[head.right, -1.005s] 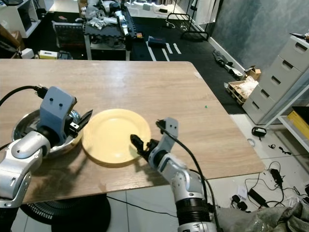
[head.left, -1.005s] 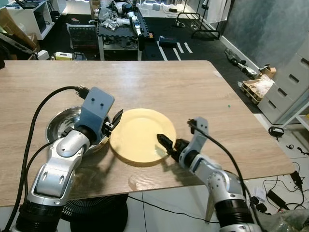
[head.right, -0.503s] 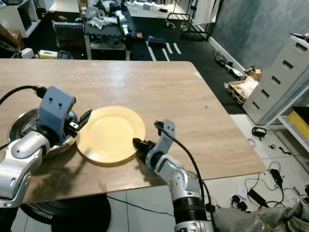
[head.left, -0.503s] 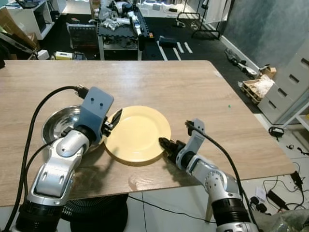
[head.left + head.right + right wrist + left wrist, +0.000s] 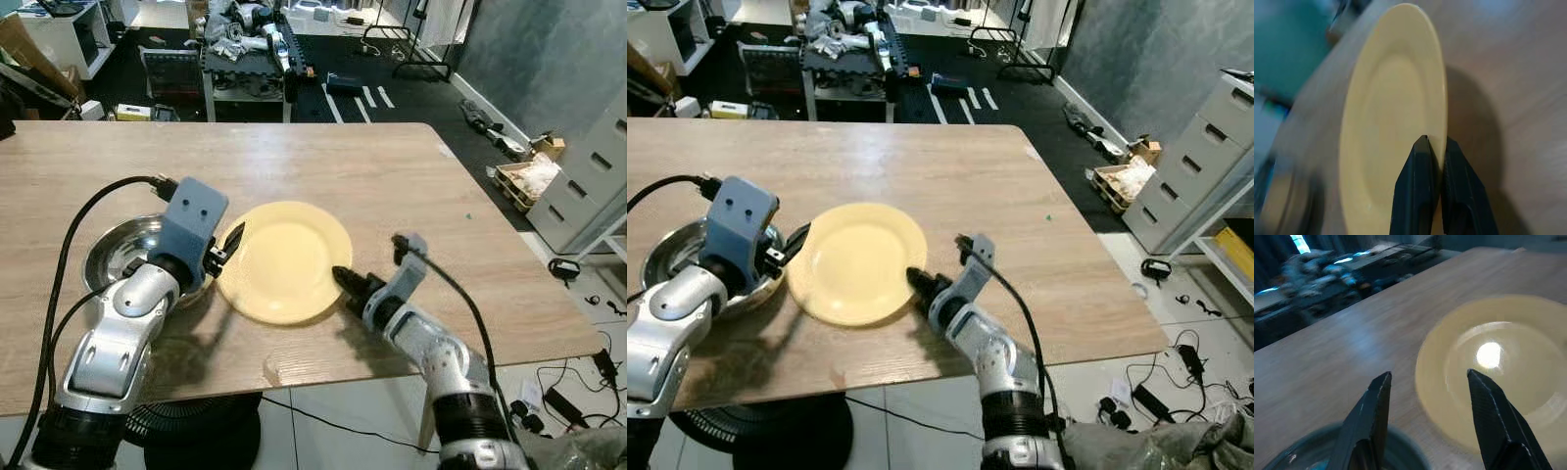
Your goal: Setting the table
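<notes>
Between the right gripper (image 5: 1432, 161) fingers, the yellow plate (image 5: 286, 259) rim is being pinched, as the wrist view confirms. Just beside it, the left gripper (image 5: 1427, 382) is being held spread and empty above the steel bowl (image 5: 122, 259).

The round pale yellow plate (image 5: 284, 259) now sits slightly farther from the table's near edge than half a second ago, and its near rim is lifted a little off the light wooden table (image 5: 392, 186). The right gripper (image 5: 345, 281), pinching that rim, has pushed forward and upward with it, its silver forearm stretched out more than before.
</notes>
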